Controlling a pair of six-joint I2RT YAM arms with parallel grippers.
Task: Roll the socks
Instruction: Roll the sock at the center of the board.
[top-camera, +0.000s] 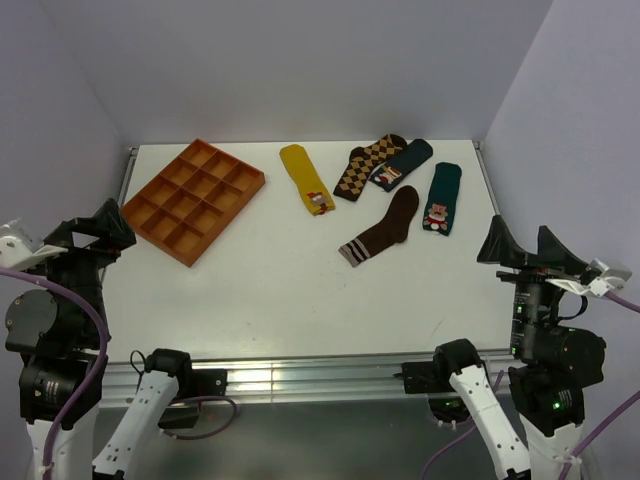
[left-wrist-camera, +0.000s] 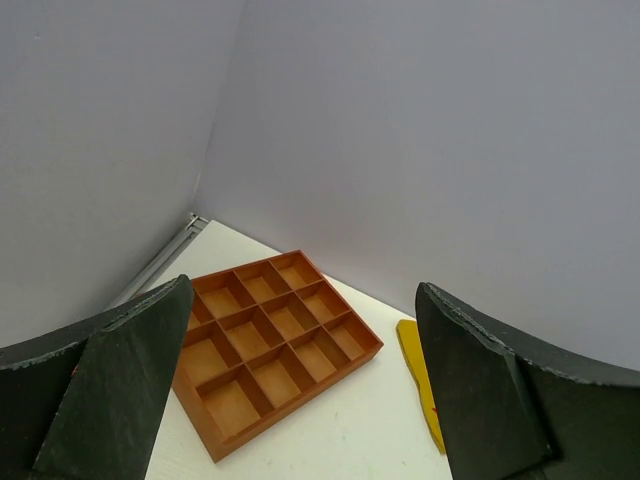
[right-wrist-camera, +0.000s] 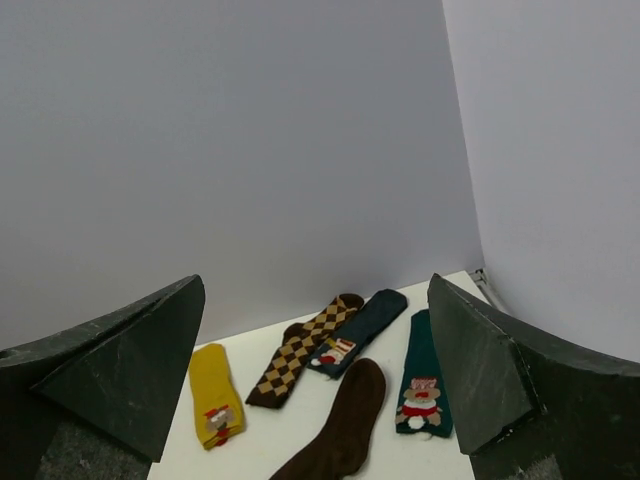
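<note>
The dark brown sock (top-camera: 383, 228) with pale stripes at its cuff lies flat and unrolled on the white table, right of the middle. The right wrist view shows its foot part (right-wrist-camera: 345, 425); the cuff is cut off by the frame's bottom edge. My left gripper (top-camera: 100, 228) is raised at the table's left side, open, far from the sock. In its own view the left gripper (left-wrist-camera: 302, 290) holds nothing. My right gripper (top-camera: 522, 245) hangs open at the right side, off the sock's near right. The right gripper (right-wrist-camera: 315, 282) is empty too.
An orange compartment tray (top-camera: 228, 224) (left-wrist-camera: 300, 400) sits at the back left. Along the back lie a mustard yellow sock (top-camera: 305, 178) (right-wrist-camera: 213, 395), a diamond-patterned sock (top-camera: 365, 167) (right-wrist-camera: 300, 355), a navy sock (top-camera: 402, 165) (right-wrist-camera: 360, 330) and a dark green sock (top-camera: 441, 197) (right-wrist-camera: 422, 380). Walls enclose three sides.
</note>
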